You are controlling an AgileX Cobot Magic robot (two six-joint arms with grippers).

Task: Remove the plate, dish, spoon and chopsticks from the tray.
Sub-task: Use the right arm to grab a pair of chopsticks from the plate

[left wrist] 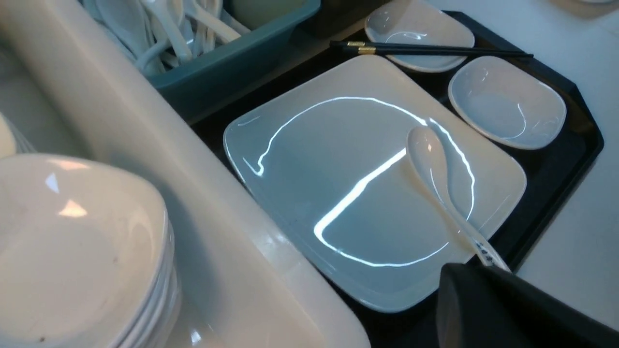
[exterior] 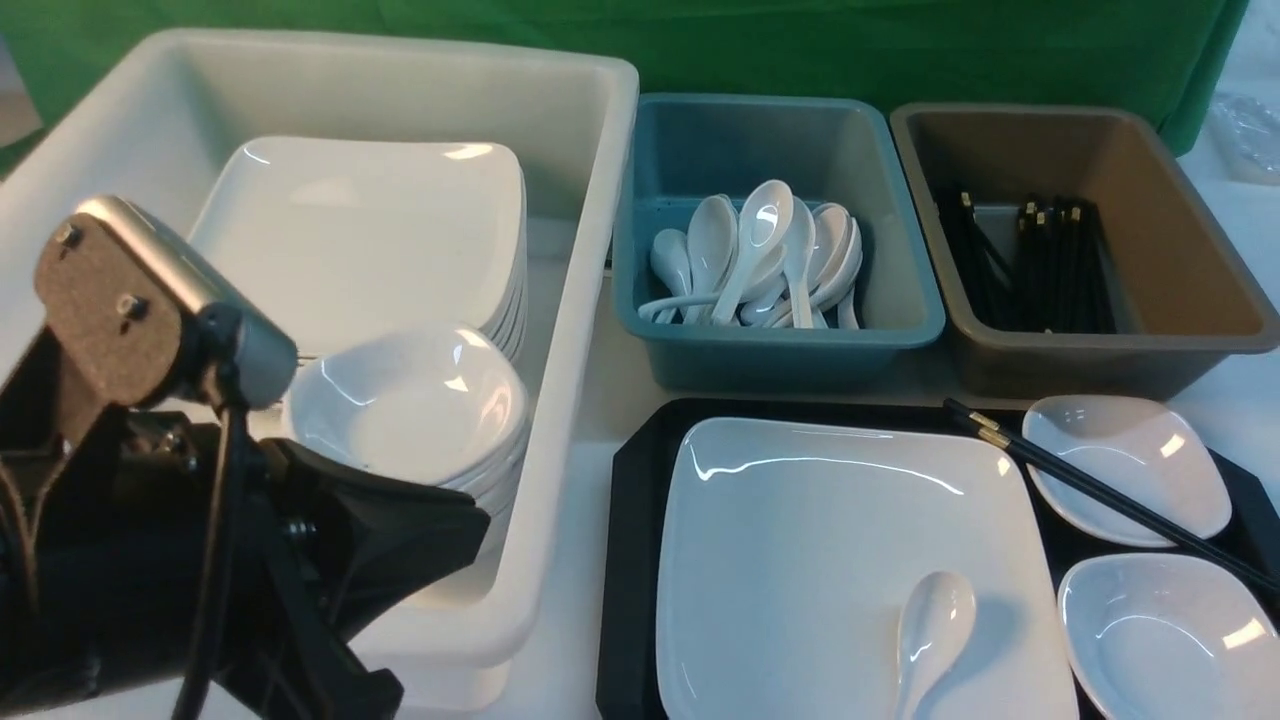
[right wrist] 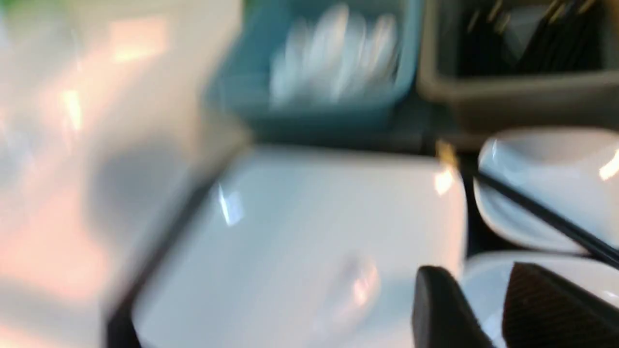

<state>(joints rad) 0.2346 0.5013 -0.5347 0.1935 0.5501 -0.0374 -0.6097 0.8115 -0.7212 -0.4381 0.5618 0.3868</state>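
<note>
Currently | nothing is cleared from tray (exterior: 630,560) | plate (exterior: 850,560) is topped by spoon (exterior: 930,625), so spoon is judged first | chopsticks (exterior: 1100,491) are propped across far dish (exterior: 1130,465) | left fingers (exterior: 420,535) are pressed together, empty, near white tub (exterior: 560,400) | right fingers (right wrist: 440,309) are spread above tray

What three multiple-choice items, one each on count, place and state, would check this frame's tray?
1. How many small dishes sit on the tray? A. one B. two C. three
2. Where is the spoon? A. in a small dish B. on the plate C. on bare tray
3. How do the chopsticks lie? A. flat on the plate B. standing upright C. resting across the far small dish
Answers: 1 B, two sit beside the plate; 2 B, its bowl lies on the plate's surface; 3 C, they cross that dish's rim.
</note>
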